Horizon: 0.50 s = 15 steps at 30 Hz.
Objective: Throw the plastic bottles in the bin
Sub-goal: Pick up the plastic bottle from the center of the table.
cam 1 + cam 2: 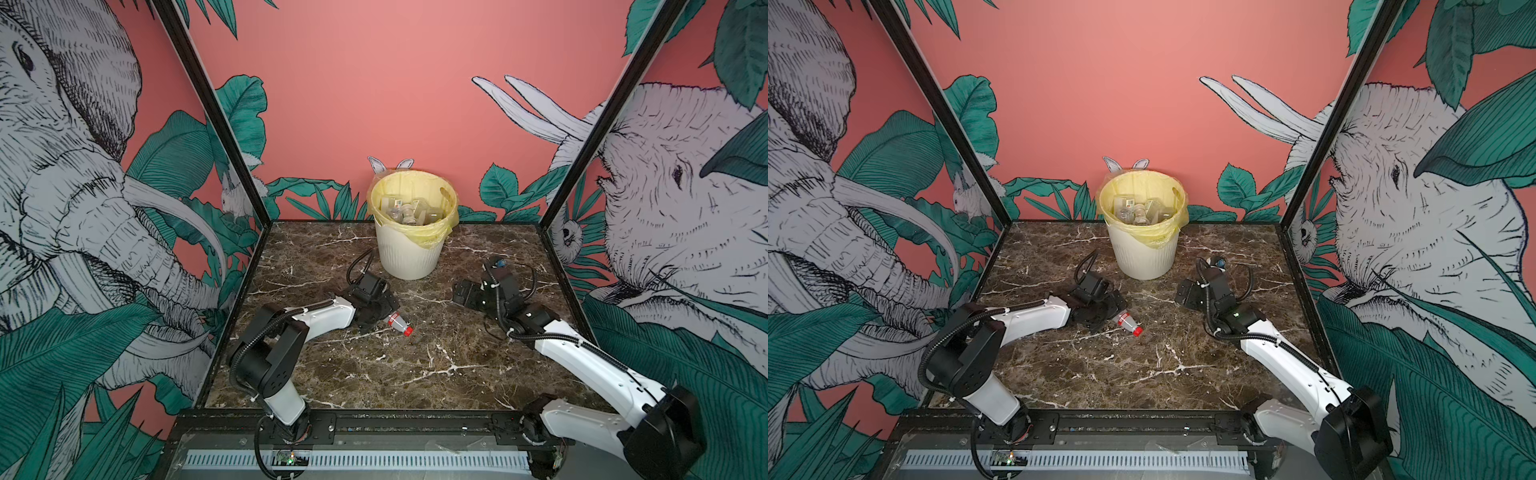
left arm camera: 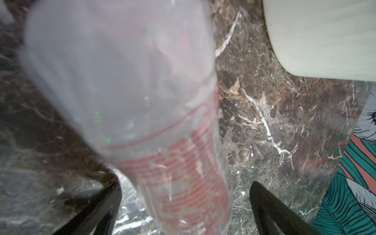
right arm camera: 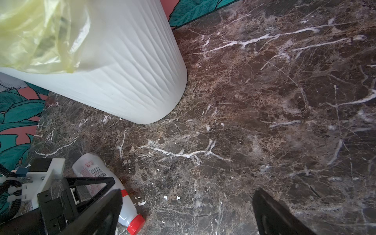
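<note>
The back wall (image 1: 374,83) is a flat salmon pink, with green leaf prints (image 1: 243,108) creeping in along its foot and corners (a pair of white rabbit ears (image 1: 377,165) pokes up at mid-wall). The left side panel (image 1: 70,174) carries a big line-drawn elephant and the right side panel (image 1: 673,174) a rhinoceros, among more leaves. Black frame posts (image 1: 220,124) rise at the rear corners. The tabletop (image 1: 415,365) is dark brown marble veined in white, evenly lit. A white slotted cable duct (image 1: 374,459) runs along the front edge.
</note>
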Tool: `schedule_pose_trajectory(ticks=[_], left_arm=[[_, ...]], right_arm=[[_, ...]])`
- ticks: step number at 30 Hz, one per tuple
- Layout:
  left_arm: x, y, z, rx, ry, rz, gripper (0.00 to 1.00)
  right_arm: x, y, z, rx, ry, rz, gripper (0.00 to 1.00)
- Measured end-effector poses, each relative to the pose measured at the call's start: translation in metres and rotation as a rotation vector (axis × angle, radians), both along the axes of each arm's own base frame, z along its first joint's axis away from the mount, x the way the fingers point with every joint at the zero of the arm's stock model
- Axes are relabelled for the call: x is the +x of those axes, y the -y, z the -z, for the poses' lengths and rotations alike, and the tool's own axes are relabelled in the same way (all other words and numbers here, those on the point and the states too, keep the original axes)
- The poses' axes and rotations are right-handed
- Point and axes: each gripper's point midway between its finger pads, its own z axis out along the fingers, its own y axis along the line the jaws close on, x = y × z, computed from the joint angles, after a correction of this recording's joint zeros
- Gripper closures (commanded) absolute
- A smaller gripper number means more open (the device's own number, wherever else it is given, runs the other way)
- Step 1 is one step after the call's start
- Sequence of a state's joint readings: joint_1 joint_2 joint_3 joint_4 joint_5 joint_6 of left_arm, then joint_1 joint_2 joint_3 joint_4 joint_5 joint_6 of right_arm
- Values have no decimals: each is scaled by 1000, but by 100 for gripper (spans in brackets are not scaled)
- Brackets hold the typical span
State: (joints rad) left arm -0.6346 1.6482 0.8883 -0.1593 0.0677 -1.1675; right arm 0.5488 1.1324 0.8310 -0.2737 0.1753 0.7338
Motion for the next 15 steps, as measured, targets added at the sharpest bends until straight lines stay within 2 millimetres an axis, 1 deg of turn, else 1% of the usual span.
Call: schedule_pose_trajectory(ticks=[4, 7, 9, 13, 15], left_arm=[[5, 4, 0, -6, 6, -1, 5], [5, 7, 1, -11, 9, -1, 10], [5, 10, 1, -16, 13, 2, 11], [5, 16, 3, -25, 17, 8, 19], [5, 18, 4, -26, 20, 12, 20]], right_arm=[[1, 1, 0, 1, 0, 5, 0], [1, 2, 0, 1, 0, 7, 1], [1, 2, 1, 1, -4, 6, 1], [2, 2, 5, -3, -16, 6, 1], [3, 2, 7, -2, -22, 8, 1]])
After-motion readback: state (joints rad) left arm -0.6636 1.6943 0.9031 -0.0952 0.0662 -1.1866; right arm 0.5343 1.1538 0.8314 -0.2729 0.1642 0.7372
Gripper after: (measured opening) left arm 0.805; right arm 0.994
